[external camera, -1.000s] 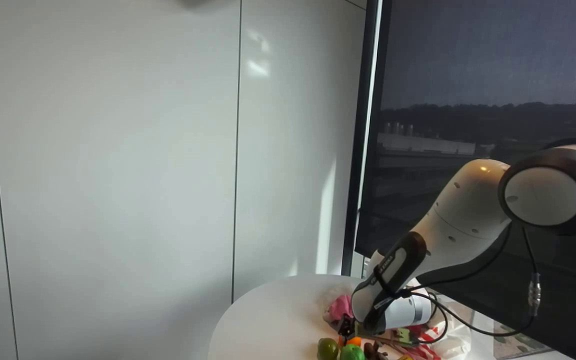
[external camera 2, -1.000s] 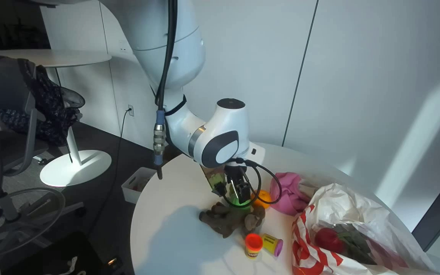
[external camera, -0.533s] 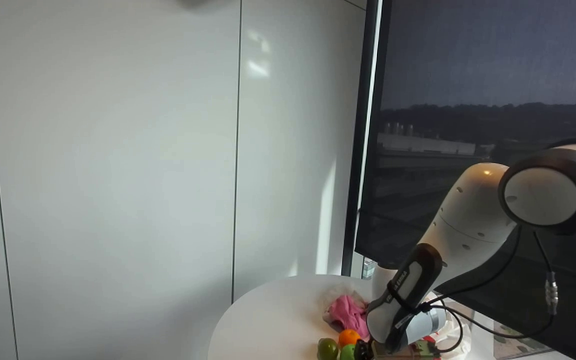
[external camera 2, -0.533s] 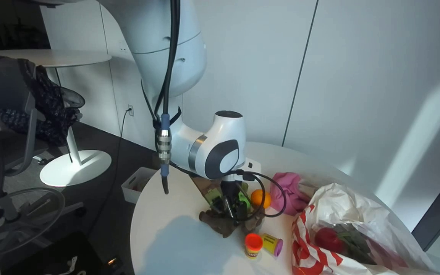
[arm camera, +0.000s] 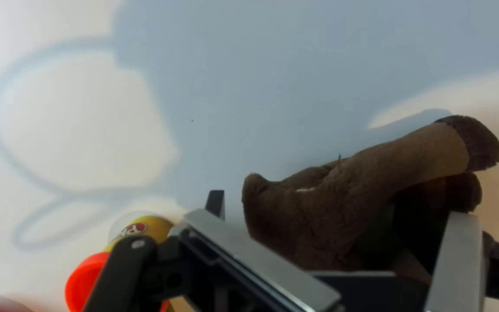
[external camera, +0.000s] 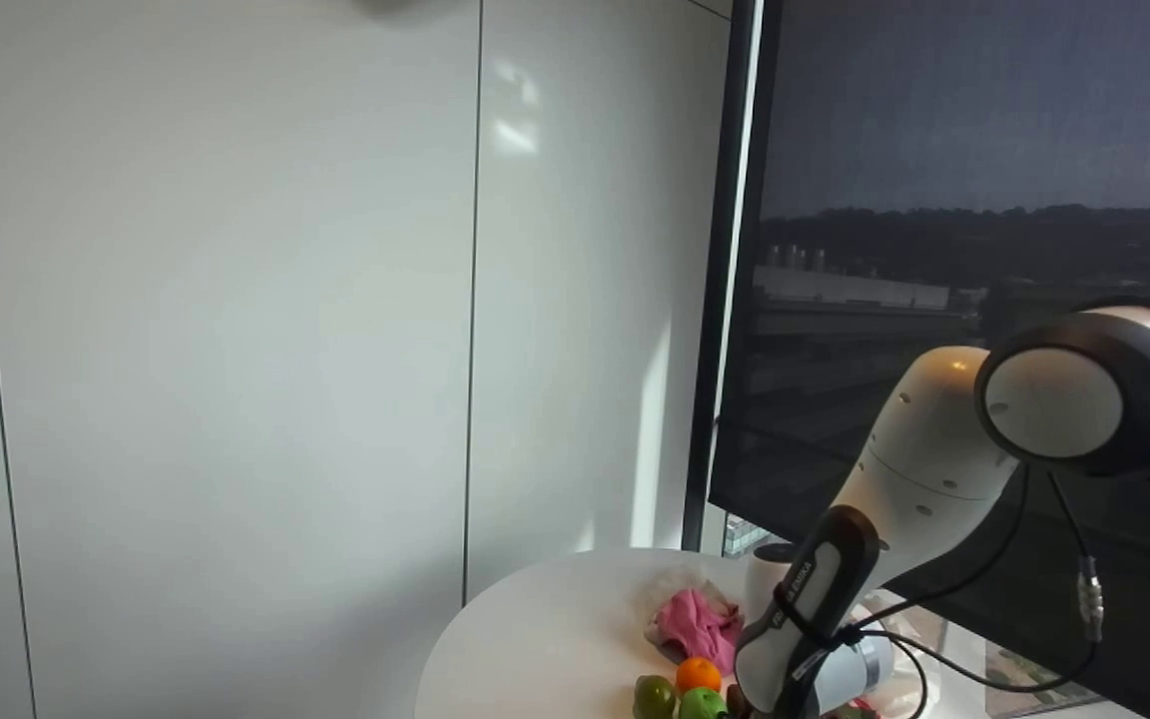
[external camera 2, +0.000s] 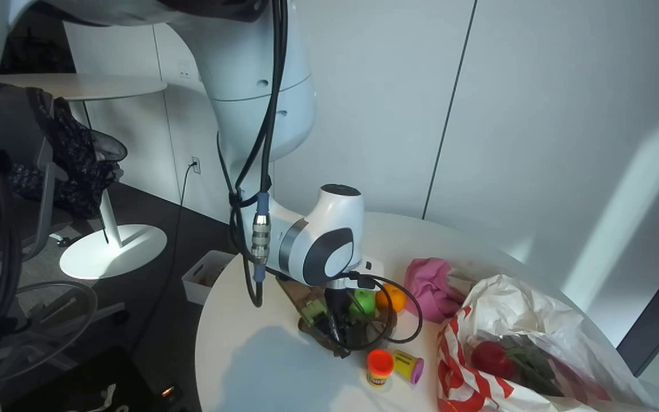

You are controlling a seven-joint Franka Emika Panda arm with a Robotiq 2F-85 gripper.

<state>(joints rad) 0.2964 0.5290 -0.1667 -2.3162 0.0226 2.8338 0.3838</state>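
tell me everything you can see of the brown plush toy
The brown plush toy looks soft and fuzzy, with a small nub, a pale mark and two stubby limbs, at least one darker-tipped. It lies on the white table. The open gripper is around or just above it, hiding part; whether they touch cannot be told.

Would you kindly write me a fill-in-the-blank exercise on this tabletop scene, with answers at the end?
In the wrist view, the black gripper has its jaws ____, not shut, with a soft brown plush toy showing between them.
The purple-lidded yellow cylindrical tub lies on its ____.
By contrast, the red-lidded yellow cylindrical tub stands ____.
In both exterior views, the crumpled cloth beside the round orange fruit is coloured ____.
Missing words: open; side; upright; pink.
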